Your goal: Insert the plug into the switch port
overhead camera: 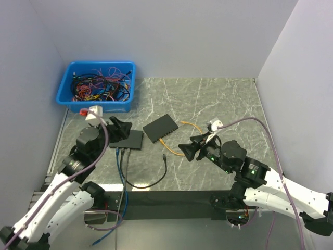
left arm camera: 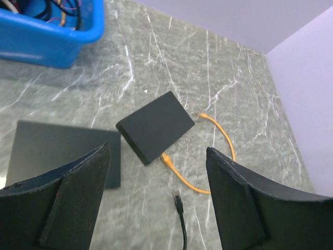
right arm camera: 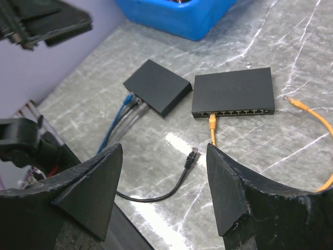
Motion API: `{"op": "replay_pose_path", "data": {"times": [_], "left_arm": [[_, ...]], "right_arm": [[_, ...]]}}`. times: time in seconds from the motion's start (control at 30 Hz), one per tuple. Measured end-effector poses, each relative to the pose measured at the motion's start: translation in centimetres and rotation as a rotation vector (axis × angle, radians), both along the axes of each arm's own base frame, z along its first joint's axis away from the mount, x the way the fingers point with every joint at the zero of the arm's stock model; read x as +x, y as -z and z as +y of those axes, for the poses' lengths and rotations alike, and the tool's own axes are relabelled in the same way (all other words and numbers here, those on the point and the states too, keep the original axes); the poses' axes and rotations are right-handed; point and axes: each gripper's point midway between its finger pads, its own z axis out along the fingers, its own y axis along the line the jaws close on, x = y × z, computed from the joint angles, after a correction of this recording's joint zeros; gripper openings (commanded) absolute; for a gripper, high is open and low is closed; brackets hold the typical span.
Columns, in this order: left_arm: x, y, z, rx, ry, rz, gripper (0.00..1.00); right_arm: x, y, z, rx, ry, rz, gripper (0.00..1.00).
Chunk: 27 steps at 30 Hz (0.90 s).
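black plug (right arm camera: pixel 193 152) lies loose near the switch (right arm camera: pixel 233 92), right fingers (right arm camera: pixel 93 187) spread nearby.

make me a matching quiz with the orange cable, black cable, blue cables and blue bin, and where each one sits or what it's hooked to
Things
1. orange cable
2. black cable
3. blue cables
4. blue bin

Places
A. plugged into the left switch
B. at the far left of the table, holding tangled cables
C. one end in the right switch, the other end free
D. plug lying free on the table, in no port

Pairs: 1-C, 2-D, 3-A, 4-B
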Motion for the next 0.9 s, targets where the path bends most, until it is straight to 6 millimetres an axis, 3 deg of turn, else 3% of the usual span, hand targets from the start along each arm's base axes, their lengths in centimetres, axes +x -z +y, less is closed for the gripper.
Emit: {"op": "replay_pose_path", "data": {"times": [0.27, 0.47, 0.67, 0.9], "left_arm": [[-4.2, -3.8, 2.7, -0.026, -0.029, 0.009, 0.79], [-7.2, -7.5, 6.4, -0.041, -0.122, -0.078, 0.81], [-7.8, -6.6, 8.5, -0.035, -0.207, -0.105, 0.83], [-5.4, -2.8, 8.3, 0.066, -0.272, 0.038, 0.86]], "right_arm": [[-0.9, -0.1, -1.3, 0.057, 0.006, 0.017, 0.74], [-1.3, 0.3, -1.8, 0.080, 0.010, 0.028, 0.76], [-1.3, 1.4, -1.9, 0.055, 0.022, 0.057, 0.76], [-0.9, 3.3, -2.2, -0.011, 0.056, 0.104, 0.76]]}}
